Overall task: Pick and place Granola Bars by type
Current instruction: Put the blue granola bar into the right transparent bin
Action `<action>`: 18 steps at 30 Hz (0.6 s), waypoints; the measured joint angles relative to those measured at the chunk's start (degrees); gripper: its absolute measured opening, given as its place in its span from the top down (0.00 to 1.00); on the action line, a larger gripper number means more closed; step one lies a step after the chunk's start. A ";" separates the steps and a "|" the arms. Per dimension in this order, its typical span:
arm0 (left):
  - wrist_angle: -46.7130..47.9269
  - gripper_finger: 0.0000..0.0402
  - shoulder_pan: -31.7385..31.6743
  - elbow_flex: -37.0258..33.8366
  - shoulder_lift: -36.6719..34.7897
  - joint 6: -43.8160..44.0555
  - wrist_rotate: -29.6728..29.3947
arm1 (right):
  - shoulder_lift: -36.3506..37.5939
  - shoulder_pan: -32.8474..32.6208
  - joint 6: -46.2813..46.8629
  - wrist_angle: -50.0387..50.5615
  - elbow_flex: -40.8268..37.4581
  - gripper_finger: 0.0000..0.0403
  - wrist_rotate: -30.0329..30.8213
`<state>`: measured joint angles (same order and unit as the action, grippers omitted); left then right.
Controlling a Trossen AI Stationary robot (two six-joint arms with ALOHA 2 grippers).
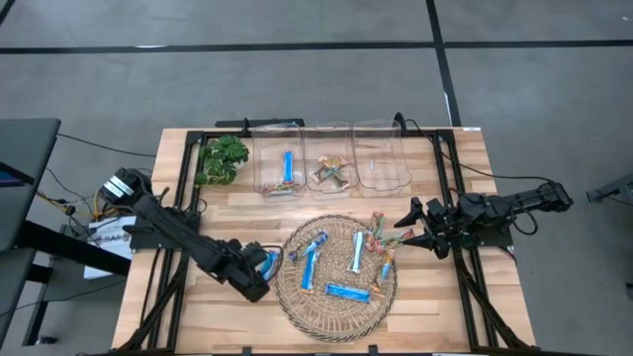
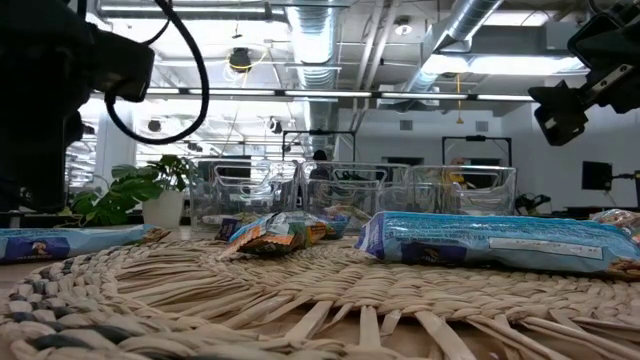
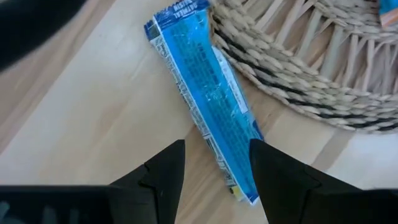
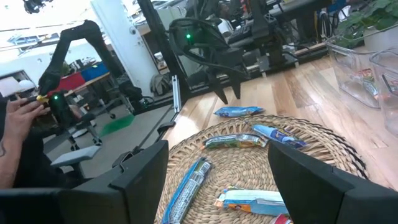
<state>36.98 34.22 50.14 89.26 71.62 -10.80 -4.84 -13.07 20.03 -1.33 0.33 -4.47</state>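
Left claw point(image 1: 265, 269) hangs over a blue granola bar point(image 3: 208, 96) lying on the bare counter point(image 1: 435, 316) just off the woven tray point(image 1: 297, 302) toward the counter's left edge — fingers spread astride it, not yet gripping, evidently lined up for a pick. Right claw point(image 1: 420, 232) waits wide and empty near the right edge. The high view shows the three clear bins point(image 1: 381, 163) along the far edge, two holding sorted bars.

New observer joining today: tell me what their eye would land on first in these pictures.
First, the round woven mat at the table's front, strewn with blue and multicoloured granola bars. Next, the left gripper, open over a blue bar lying on the wood just off the mat's left edge. Behind stand three clear bins; the right gripper waits open beside the mat.
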 joint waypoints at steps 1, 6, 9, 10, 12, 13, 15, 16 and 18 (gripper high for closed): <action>0.00 0.57 0.06 0.20 0.11 0.08 0.01 | 0.00 0.00 -0.01 0.00 0.00 0.33 0.00; 0.03 0.57 0.18 0.95 0.08 0.23 -0.17 | 0.00 -0.01 0.00 -0.01 0.01 0.33 0.00; -0.08 0.57 0.55 0.98 0.49 0.25 -0.13 | 0.00 0.00 -0.01 0.00 0.00 0.33 0.00; -0.32 0.57 0.64 0.99 0.89 0.25 0.06 | 0.00 0.01 0.00 -0.01 0.01 0.33 0.00; -0.31 0.56 1.09 0.95 1.15 0.30 0.02 | 0.00 -0.01 0.00 -0.01 0.01 0.33 0.00; -0.76 0.55 1.09 1.15 1.61 0.45 0.09 | -0.02 -0.01 -0.02 -0.01 0.01 0.33 0.00; -0.89 0.54 1.11 1.23 2.44 0.47 0.27 | -0.01 0.00 -0.02 -0.09 0.00 0.33 0.00; -0.80 0.54 1.11 1.38 2.71 0.45 0.43 | -0.06 0.00 -0.01 -0.18 0.01 0.33 0.00; -1.26 0.53 1.25 1.80 3.53 0.47 0.59 | 0.03 0.01 0.00 -0.04 0.01 0.33 0.00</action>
<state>35.71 35.46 51.94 92.78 72.10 -10.21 -4.81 -13.06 20.03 -1.37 0.34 -4.47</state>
